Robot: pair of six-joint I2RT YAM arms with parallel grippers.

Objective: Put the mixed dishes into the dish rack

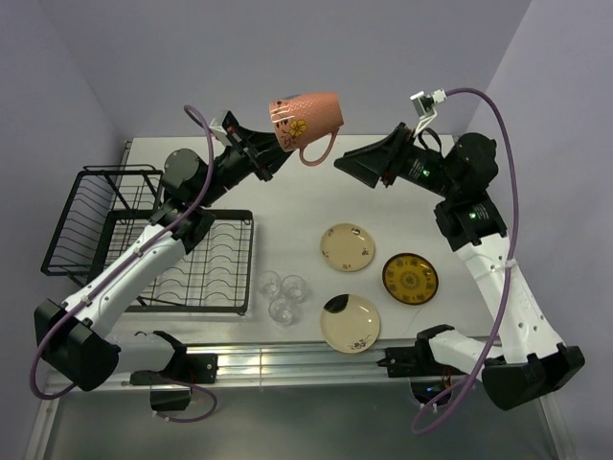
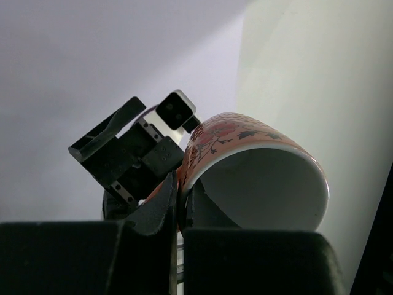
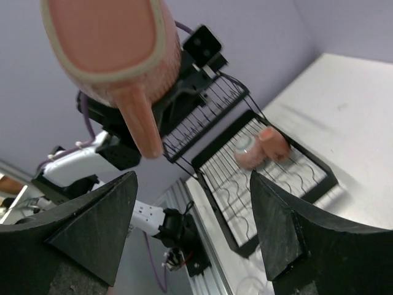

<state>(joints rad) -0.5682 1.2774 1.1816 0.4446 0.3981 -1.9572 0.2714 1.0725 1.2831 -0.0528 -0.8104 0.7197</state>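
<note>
My left gripper [image 1: 277,146] is shut on the rim of a pink floral mug [image 1: 306,120] and holds it high in the air, tilted; the left wrist view shows one finger inside and one outside the rim of that mug [image 2: 258,178]. My right gripper [image 1: 347,165] is open and empty, just right of the mug, which hangs above its fingers in the right wrist view [image 3: 113,43]. A second pink mug [image 3: 265,146] lies on the black dish rack [image 1: 206,278]. Two cream plates [image 1: 347,246] [image 1: 351,324], an ornate yellow-and-dark plate [image 1: 410,277] and three clear glasses [image 1: 282,297] rest on the table. I see no dark bowl.
The rack's raised basket end [image 1: 91,216] is at the far left. My left arm [image 1: 144,259] crosses over the rack's grid base. Walls close the table at the back and on both sides.
</note>
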